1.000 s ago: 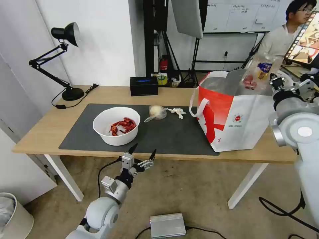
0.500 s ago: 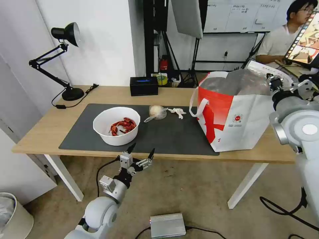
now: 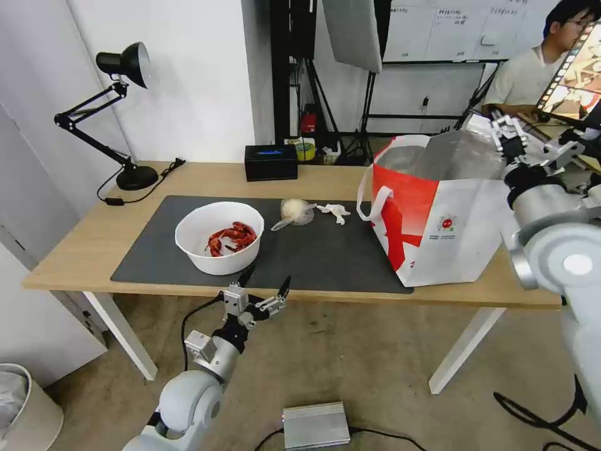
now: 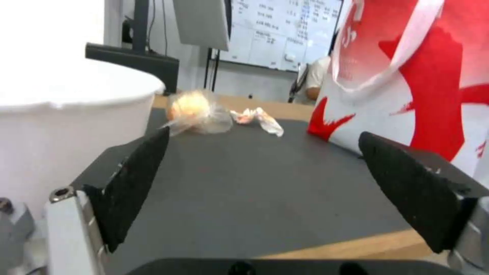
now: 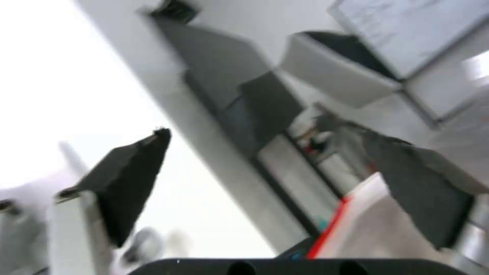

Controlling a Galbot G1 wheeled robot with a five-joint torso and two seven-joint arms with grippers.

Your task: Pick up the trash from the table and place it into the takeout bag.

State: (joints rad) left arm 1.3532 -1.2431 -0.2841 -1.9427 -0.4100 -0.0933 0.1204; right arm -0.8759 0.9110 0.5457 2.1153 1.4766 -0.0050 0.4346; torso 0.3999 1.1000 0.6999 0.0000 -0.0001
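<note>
From the head view we see the takeout bag (image 3: 438,213) standing on the right part of the desk (image 3: 75,250), its small round red logo too small for us to read. Our right hand (image 3: 532,141) hangs above the bag's far right rim, fingers spread and empty. Our left hand (image 3: 265,285) sits just in front of the desk's front edge, also released, with the white bowl (image 3: 219,237) of red shells just beyond it on the grey mat (image 3: 325,250). The clear bag with the pale lump (image 3: 295,212) and the crumpled tissue (image 3: 333,212) lie farther back, between bowl and takeout bag. In the left wrist view, the open fingers (image 4: 132,179) frame the mat; the whiteboard writing behind is unreadable. In the right wrist view, the fingers (image 5: 127,179) stand well apart, holding nothing.
</note>
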